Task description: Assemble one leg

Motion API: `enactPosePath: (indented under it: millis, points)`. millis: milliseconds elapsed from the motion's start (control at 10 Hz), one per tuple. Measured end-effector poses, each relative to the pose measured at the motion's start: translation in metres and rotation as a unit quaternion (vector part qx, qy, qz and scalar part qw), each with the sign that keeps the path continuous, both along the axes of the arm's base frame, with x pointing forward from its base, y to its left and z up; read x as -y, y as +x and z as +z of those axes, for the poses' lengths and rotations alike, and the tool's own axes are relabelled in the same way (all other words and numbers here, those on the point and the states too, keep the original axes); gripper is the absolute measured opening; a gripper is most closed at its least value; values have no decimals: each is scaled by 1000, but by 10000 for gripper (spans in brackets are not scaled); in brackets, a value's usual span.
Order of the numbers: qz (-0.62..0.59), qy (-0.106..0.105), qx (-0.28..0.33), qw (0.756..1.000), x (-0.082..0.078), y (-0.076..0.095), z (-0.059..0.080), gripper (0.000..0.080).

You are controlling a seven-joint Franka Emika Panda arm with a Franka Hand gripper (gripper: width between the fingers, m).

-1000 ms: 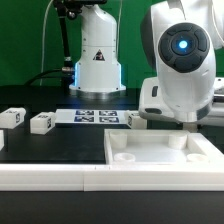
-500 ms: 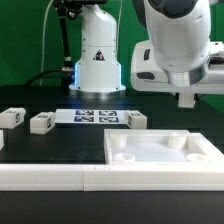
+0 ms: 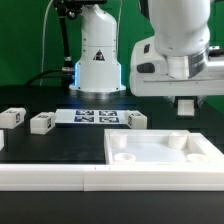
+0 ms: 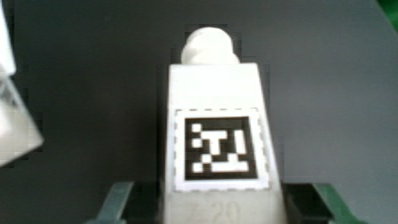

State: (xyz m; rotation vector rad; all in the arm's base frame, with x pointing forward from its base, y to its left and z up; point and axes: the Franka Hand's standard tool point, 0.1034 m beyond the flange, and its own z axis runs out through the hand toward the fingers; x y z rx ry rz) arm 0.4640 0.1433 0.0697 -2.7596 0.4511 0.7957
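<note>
The black counter fills the lower part of the exterior view; behind it hangs a green backdrop. The white arm takes the upper part of the exterior view's right, and its base, with a blue light low on it, stands at the far middle of the counter. The large flat white square piece lies on the counter at the exterior view's right, with round sockets at its corners; the arm is above it and apart from it.

The marker board lies flat in front of the base; the spare posts, three small white blocks, rest on the counter, two toward the exterior view's left of the board and one just beside its other end.

The tool hangs in the air over the far edge of the square piece. In the wrist view the tool is closed to a narrow width around the leg; its fingers stand at the two flanks of the leg and hold it clear of the counter. The leg points away from the camera, its black-and-white tag faces up to the lens, and a rounded tip is at its far end; in the exterior view I can make out the leg under the tool.
</note>
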Motion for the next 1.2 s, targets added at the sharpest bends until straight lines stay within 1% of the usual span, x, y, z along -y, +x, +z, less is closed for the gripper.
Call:
enactPosePath:
  millis: [100, 200, 300, 400, 500, 600, 700, 800, 900, 1000, 1200]
  points:
    - [4, -8, 30, 1000, 4, 7, 10, 291]
    - [14, -10, 61, 998, 8, 14, 18, 291]
    - [24, -6, 83, 996, 14, 20, 25, 291]
    - [26, -13, 122, 992, 19, 32, 29, 291]
    - [30, -20, 158, 987, 21, 39, 36, 291]
    - [33, -23, 175, 984, 21, 42, 37, 291]
    - [26, -35, 215, 976, 21, 48, 35, 291]
    - [26, -40, 234, 971, 20, 46, 34, 291]
    - [22, -51, 277, 959, 20, 51, 34, 291]
    - [24, -56, 297, 953, 19, 51, 32, 291]
    - [99, -64, 370, 922, 20, 75, 45, 291]
